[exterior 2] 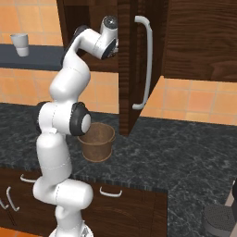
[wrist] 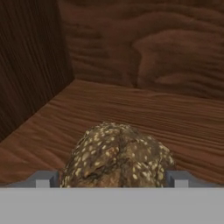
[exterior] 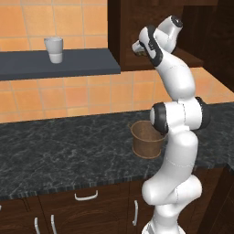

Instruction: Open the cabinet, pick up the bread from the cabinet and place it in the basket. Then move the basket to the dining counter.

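1 cabinet [exterior 2: 139, 65], tall, dark brown, stands with its door swung open toward the room, 1 long silver bar handle [exterior 2: 146, 62] on the door face. 1 bread [wrist: 117, 155], a round brown seeded loaf, lies on the wooden cabinet floor, near the front of the compartment, well apart from the back wall and the left side wall. 1 gripper [wrist: 113, 179] is inside the cabinet; its 2 fingertips [wrist: 43, 179] stand spread, 1 on each side of the loaf, just beside it, and contact cannot be told. 1 basket [exterior: 146, 139], round and woven, sits upright on the black speckled counter [exterior: 59, 146] below the cabinet, partly behind the arm's elbow in both base views. Open counter surface stretches to the basket's left and, past the door's lower edge, to its right. The open door hangs just beside the arm's upper links on the right. 1 white cup [exterior: 54, 49] stands on 1 dark grey shelf [exterior: 55, 64], well apart to the left. Low drawers with curved handles [exterior: 86, 196] run under the counter edge.
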